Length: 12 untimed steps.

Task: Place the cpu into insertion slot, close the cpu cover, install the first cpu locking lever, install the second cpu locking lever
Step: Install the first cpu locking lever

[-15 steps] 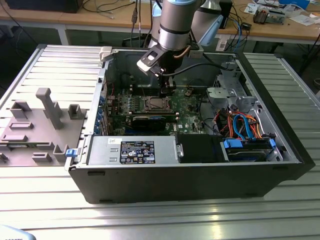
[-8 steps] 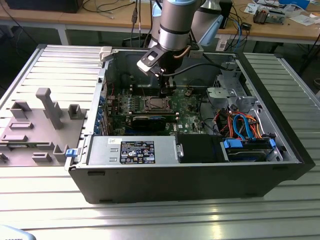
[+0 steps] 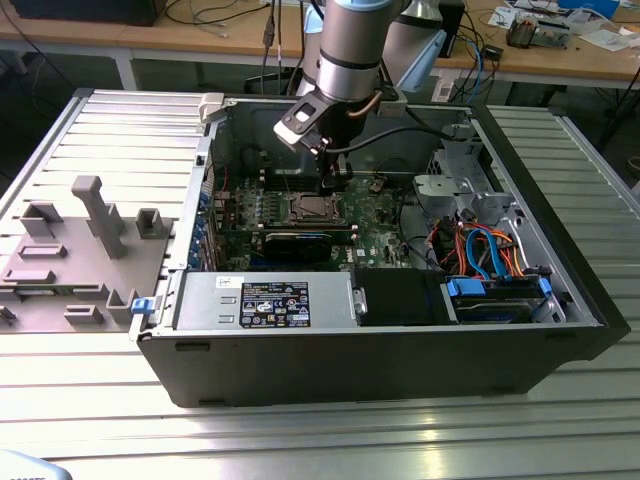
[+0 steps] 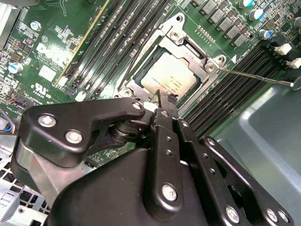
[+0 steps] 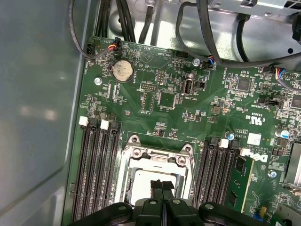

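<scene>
cpu [image 4: 170, 81] seated in the insertion slot [image 3: 312, 207]; cpu cover [image 5: 157, 154] looks to lie flat around it. one thin locking lever [image 4: 254, 76] sticks out free, so i judge the levers not yet installed. gripper [image 4: 163, 98] hangs over the socket's edge, fingers [image 5: 156, 188] pressed together, holding nothing; contact with the cover: cannot tell.

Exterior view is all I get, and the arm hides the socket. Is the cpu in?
Observer: Yes. In both wrist views the cpu sits in the insertion slot, pale top up.
Operator: Cover?
Observer: In the first wrist view the cpu cover looks to lie flat around the chip.
Operator: Pincer?
Observer: The pincer is shut, tips together over the cpu's edge. I cannot tell whether they touch it.
</scene>
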Motion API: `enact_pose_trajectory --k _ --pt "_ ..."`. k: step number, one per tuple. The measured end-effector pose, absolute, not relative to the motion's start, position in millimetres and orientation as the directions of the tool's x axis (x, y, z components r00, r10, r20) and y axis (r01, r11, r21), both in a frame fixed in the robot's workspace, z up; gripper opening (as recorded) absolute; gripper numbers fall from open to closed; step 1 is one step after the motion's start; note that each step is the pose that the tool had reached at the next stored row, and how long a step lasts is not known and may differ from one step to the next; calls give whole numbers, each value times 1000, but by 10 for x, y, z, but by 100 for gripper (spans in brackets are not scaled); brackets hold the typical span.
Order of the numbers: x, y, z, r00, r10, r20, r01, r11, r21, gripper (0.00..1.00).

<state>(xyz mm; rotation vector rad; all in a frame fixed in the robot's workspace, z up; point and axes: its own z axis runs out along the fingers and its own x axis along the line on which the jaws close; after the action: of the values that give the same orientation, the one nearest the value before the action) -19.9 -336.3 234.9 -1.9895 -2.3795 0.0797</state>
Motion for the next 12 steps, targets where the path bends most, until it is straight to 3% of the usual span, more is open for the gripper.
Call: enact_pose_trajectory --k 12 --pt "-199 -3372 2349 -184 983 -3 981 184 -64 11"
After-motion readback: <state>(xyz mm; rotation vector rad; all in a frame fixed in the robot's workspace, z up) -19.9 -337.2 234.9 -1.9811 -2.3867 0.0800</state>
